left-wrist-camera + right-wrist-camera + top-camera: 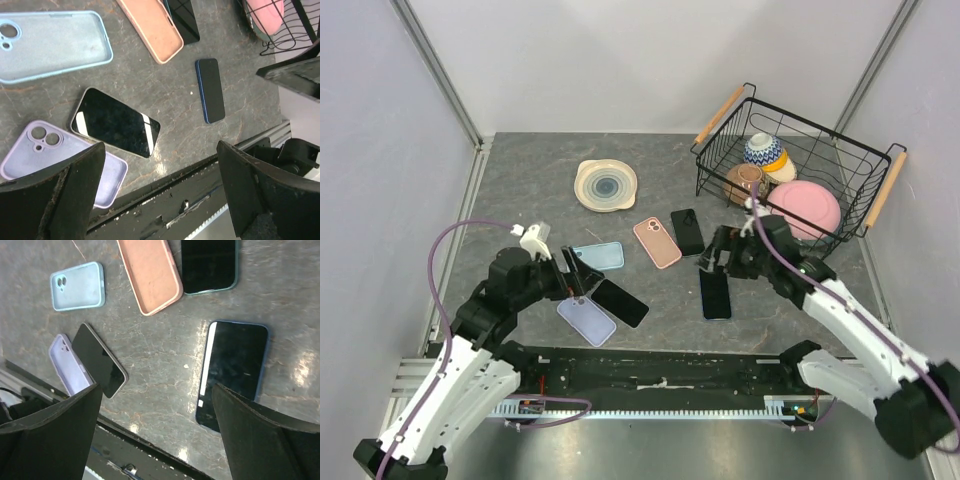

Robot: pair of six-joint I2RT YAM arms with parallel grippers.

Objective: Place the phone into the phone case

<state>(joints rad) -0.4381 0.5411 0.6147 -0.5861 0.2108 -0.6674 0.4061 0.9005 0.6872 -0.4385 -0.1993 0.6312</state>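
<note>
Left gripper point(576, 281) hovers, jaws wide, over a silver-edged phone point(116, 122) lying screen-up on the grey bench point(520, 190) just beside an empty lilac phone case point(30, 150). Right gripper point(720, 262), jaws equally wide, hangs above a blue-edged phone point(232, 372).

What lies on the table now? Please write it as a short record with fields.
phones: silver-edged phone, blue phone, dark phone; all screen up, outside cases
cases: lilac case, light blue case, pink case; all empty
left fingers: open, holding nothing
right fingers: open, holding nothing
basket: wire, with bowls, far right
task: not yet done
</note>
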